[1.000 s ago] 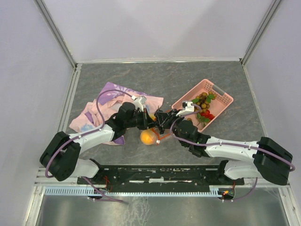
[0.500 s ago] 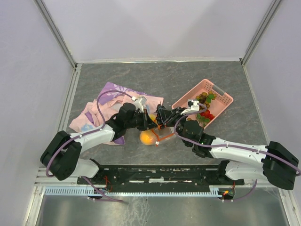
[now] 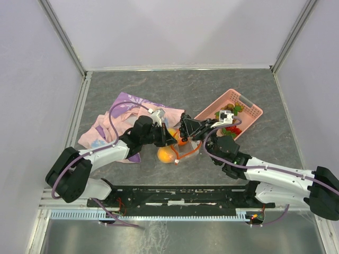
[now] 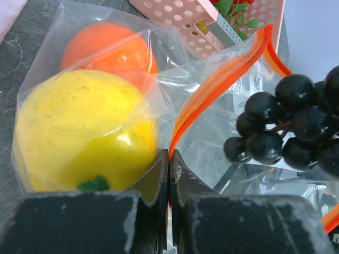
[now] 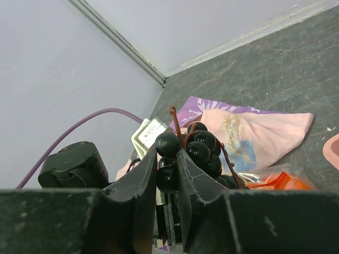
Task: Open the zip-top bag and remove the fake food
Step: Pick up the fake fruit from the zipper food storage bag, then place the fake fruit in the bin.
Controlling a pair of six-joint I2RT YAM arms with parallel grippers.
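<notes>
My left claw [image 4: 169, 159] is pinched tight on the bag [image 4: 212, 100], right on its orange zip strip, low centre of its wrist view. That view shows me the yellow fruit [image 4: 79, 127] and the orange [image 4: 106, 50] inside the plastic, at left of frame. My right claw [image 5: 167, 159] grips the dark grapes [image 5: 198, 151] at the bag's open mouth. From the top, both arms reach inward, claws close together mid-table. The cloth [image 3: 124, 114] lies to their left, and the pink basket [image 3: 249, 108] with more fruit sits upper right.
</notes>
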